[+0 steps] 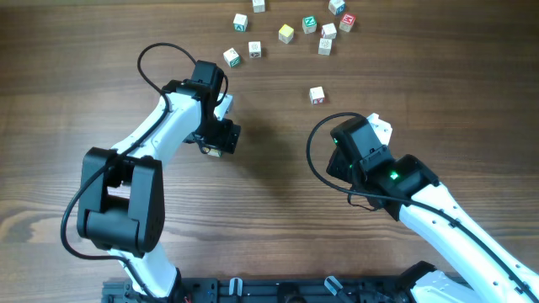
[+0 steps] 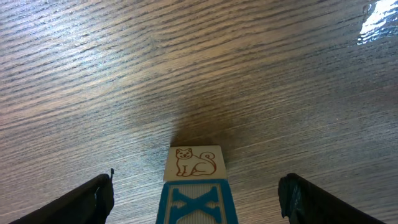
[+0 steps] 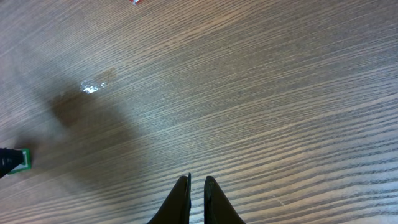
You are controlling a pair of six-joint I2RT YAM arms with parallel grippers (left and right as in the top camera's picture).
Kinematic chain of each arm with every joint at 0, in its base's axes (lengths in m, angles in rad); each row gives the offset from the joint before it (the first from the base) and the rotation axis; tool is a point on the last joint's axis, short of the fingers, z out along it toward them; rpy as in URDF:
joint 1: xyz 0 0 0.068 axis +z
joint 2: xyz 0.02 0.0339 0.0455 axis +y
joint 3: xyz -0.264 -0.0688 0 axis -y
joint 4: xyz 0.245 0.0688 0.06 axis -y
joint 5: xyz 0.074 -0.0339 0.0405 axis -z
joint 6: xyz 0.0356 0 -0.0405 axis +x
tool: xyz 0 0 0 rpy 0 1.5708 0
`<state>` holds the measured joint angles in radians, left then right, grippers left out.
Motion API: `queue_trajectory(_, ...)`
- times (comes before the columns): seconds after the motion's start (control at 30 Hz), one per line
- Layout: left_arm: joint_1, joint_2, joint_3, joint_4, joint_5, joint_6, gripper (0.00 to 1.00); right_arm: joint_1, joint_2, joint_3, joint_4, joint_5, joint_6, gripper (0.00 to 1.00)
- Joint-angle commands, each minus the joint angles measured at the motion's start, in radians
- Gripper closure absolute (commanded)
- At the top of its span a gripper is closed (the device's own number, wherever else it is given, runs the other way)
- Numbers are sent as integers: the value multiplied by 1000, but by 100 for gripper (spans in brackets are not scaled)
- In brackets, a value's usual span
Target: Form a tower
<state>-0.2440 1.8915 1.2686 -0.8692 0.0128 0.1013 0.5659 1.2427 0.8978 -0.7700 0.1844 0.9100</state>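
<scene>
Jaws of the left gripper (image 2: 196, 190) are spread wide, with the fingers (image 2: 93, 199) well clear on both sides. Nothing is gripped. The tower (image 2: 194, 163) is framed between them at bottom centre of the left wrist view. A cat face and a blue X face are shown, both apart from the fingers. Whether that is one cube or two cannot be told from this angle. In the overhead view the tower is mostly hidden under the left gripper (image 1: 221, 139), left of centre.

The right gripper (image 3: 196, 186) is closed on nothing, held over bare table (image 3: 280, 93), right of centre in the overhead view.

Along the top edge of the overhead view, loose cubes (image 1: 286, 32) are scattered. A lone cube (image 1: 317, 95) is set apart lower down, nearest the arms.

Step judged: stacking is in hand, the tower is short, and most cubes are not yet used.

Next move judged: the left gripper is to be lifted straight up so the tower is not knocked. Another cube, likely the lone cube, is then to be fetched and lowered squarely onto the top face before release.
</scene>
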Motion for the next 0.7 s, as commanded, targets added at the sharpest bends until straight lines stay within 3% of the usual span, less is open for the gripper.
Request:
queue_trajectory(0.0,3,13,-8,8,-3,26,11,-5,10,-8,3,26,-20,90)
queue_trajectory(0.4,35,16,-8,13,25,26,11,-5,10,-8,10,26,-20,90)
queue_trajectory(0.47,35,28,-8,13,24,26,18,-5,10,-8,10,27,-20,90)
queue_trajectory(0.67,35,29,-8,13,24,26,27,-5,10,-8,11,27,-20,90)
